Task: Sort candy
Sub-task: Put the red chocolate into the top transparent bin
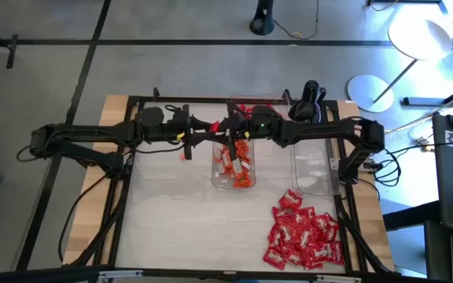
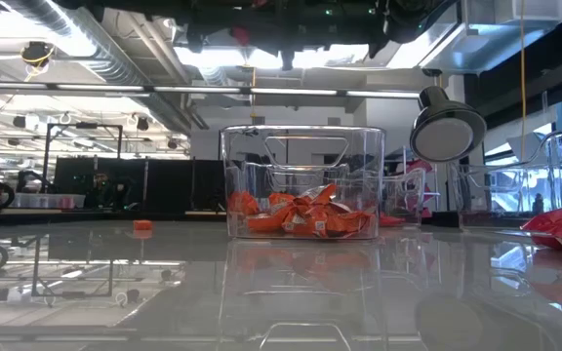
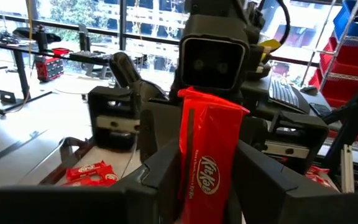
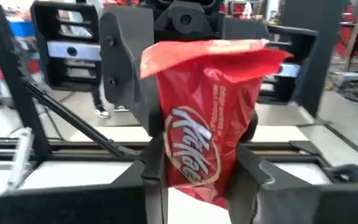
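Both my grippers, left [image 3: 207,180] and right [image 4: 197,174], pinch one red KitKat [image 3: 207,149] mid-handover above the orange-candy tray [image 1: 233,182]; next, one must let go

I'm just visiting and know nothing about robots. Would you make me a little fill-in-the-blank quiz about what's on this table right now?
1. Both grippers meet above the middle tray, with one ____ KitKat candy between them.
2. The candies lying in that middle tray are ____.
3. The pile of red candies lies on the table near the ____ arm.
4. The clear tray beside the middle one holds ____ candy.

Missing words: red; orange; right; no
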{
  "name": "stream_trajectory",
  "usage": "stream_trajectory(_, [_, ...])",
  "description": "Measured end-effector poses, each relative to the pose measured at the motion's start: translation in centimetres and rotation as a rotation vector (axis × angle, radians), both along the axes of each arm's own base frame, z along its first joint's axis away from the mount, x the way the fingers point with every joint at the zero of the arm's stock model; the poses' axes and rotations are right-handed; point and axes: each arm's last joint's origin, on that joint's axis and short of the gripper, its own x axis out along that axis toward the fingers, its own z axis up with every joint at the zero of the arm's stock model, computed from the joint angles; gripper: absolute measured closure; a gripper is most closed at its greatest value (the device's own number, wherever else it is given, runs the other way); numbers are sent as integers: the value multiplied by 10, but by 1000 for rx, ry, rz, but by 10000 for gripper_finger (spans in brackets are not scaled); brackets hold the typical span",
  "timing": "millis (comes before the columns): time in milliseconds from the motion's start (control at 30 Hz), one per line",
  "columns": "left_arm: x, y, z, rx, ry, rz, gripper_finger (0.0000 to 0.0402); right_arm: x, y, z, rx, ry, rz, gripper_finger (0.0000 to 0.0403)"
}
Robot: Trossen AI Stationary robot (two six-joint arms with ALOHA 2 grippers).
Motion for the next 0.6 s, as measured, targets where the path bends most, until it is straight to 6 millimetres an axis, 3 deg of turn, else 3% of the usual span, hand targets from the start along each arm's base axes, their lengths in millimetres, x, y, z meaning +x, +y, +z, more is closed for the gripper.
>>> stream_trajectory(167, [-8, 6, 5, 5, -14, 36, 274, -12, -2, 13, -44, 25, -65, 323])
stream_trajectory(300, [-16, 12, 4, -9, 39, 79, 274, -33, -11, 28, -87, 101, -131, 326])
stream_trajectory(600, [-28, 15, -8, -21, 205, 96, 274, -88, -51, 35, -160, 420, -412, 336])
